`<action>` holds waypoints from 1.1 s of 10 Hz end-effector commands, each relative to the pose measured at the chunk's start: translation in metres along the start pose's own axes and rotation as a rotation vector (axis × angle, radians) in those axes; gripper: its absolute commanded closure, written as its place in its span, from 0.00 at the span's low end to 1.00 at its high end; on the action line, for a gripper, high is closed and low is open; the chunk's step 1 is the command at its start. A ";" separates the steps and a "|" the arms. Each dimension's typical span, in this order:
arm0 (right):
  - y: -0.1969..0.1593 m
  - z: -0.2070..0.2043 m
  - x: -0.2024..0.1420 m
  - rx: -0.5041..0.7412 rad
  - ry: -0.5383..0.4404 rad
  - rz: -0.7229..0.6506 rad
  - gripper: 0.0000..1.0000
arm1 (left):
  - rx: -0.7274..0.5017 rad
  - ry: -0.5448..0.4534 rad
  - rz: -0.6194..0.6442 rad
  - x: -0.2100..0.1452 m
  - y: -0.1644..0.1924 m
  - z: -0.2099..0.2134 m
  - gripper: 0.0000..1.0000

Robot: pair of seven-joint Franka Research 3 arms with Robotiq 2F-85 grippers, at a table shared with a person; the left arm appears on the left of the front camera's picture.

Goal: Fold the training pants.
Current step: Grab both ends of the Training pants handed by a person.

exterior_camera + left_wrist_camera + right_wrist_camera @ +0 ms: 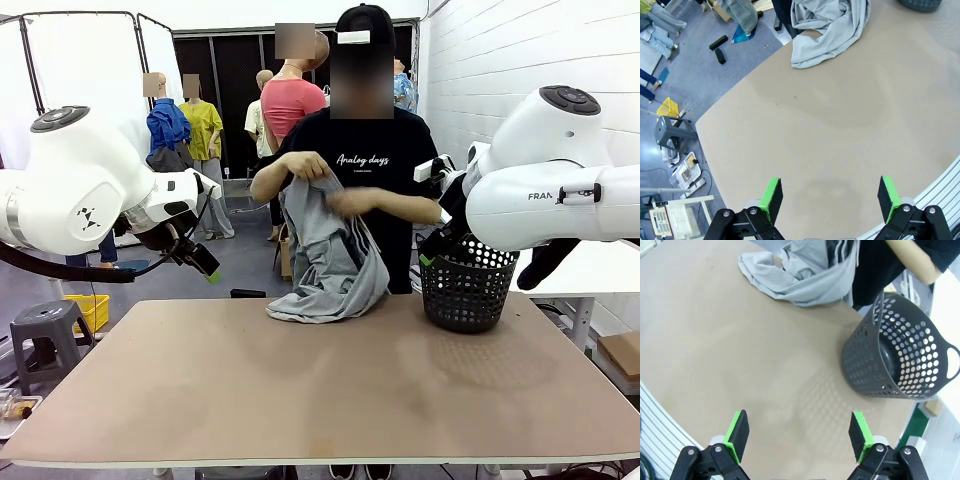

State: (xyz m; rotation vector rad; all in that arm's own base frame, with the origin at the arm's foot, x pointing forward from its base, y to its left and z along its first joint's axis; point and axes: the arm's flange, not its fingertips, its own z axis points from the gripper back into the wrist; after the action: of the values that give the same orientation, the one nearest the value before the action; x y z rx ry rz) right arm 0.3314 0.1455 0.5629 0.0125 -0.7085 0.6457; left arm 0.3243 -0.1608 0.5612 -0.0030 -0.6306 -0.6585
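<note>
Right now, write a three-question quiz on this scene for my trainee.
1. True or false: the grey pants lie folded flat on the table.
2. Where does the black basket stand? A) table's far right corner B) table's near left corner C) the floor
3. Fill in: the left gripper and right gripper both have ____ jaws.
Key: 1 false, a person's hands hold them bunched; 2 A; 3 open.

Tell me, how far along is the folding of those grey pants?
Nothing looks folded yet. The person's hands hold the grey training pants bunched up at the far edge of the table, lower end resting there. The left claw and right claw hang open above it, empty. All folding remains.
</note>
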 end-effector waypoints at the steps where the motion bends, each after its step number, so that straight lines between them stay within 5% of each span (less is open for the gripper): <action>1: 0.000 -0.001 0.000 0.003 0.001 -0.001 0.00 | -0.001 0.001 -0.010 0.001 0.001 -0.001 0.00; 11: 0.000 -0.001 0.000 0.003 0.001 -0.001 0.00 | -0.001 0.001 -0.010 0.001 0.001 -0.001 0.00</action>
State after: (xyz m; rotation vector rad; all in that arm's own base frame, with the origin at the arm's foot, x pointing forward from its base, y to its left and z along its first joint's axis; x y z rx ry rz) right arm 0.3314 0.1455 0.5629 0.0125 -0.7085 0.6457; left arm 0.3243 -0.1608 0.5612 -0.0030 -0.6306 -0.6585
